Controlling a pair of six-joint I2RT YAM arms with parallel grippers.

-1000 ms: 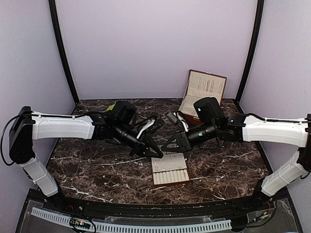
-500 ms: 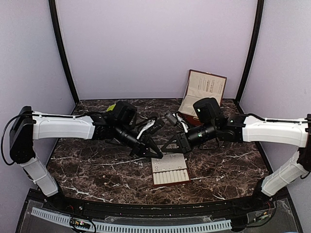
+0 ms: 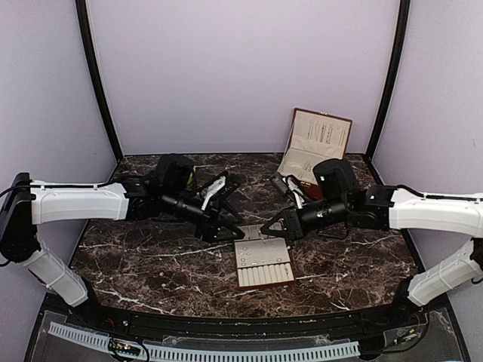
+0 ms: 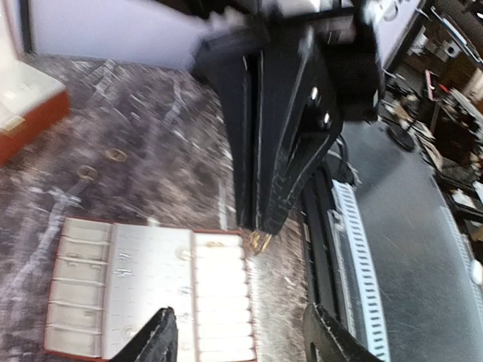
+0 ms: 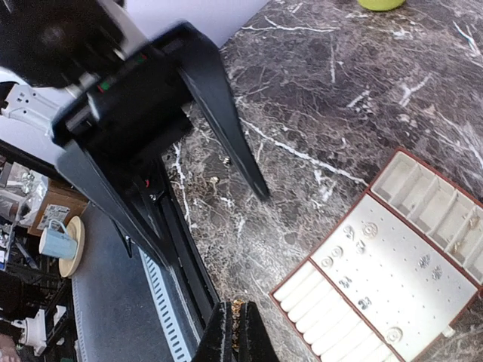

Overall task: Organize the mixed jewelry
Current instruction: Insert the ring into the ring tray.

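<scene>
My right gripper (image 5: 235, 335) is shut on a small gold-coloured jewelry piece (image 5: 238, 311), pinched at its fingertips above the marble beside the beige slotted tray (image 5: 324, 302). In the left wrist view the same piece (image 4: 259, 241) hangs from the right gripper's closed tips just off the tray (image 4: 219, 302) corner. My left gripper (image 4: 241, 339) is open and holds nothing, standing apart from the piece. From above, the left gripper (image 3: 231, 215) and right gripper (image 3: 266, 232) face each other over the tray (image 3: 264, 275). Small studs and rings (image 5: 355, 249) sit on the tray's panel. Loose small rings (image 4: 115, 154) lie on the marble.
An open reddish jewelry box (image 3: 317, 139) stands at the back right, and it shows as a red-sided box (image 4: 26, 113) in the left wrist view. The lime-green bowl (image 5: 381, 3) sits at the far edge. The table's black front rail (image 5: 170, 249) runs close below the grippers.
My left gripper has opened and pulled back to the left, away from the right gripper's tips. The right gripper has closed on the gold piece and has shifted slightly right.
</scene>
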